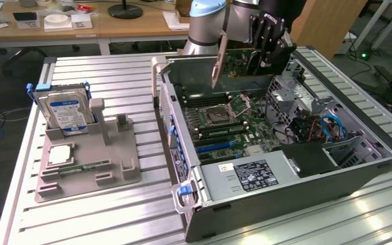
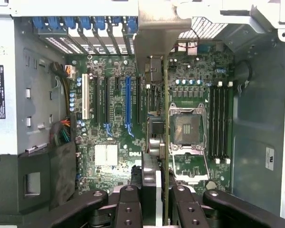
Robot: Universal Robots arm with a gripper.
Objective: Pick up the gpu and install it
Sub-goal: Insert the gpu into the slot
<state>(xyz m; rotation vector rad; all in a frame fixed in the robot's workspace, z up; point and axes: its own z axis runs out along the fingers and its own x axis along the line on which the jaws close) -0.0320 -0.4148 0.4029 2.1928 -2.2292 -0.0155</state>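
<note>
The gpu, a flat card with a greenish board face and a pale metal end bracket, hangs upright over the far part of the open computer case. My gripper is shut on its upper edge. In the wrist view the gpu appears edge-on between my black fingers, with its bracket toward the case's rear slot covers. It hovers above the motherboard, between the blue expansion slot and the CPU socket, not touching either.
A grey fixture tray at the exterior view's left holds a blue-labelled hard drive, a CPU chip and a green memory stick. Inside the case sit the power supply, cables and drive bay metalwork.
</note>
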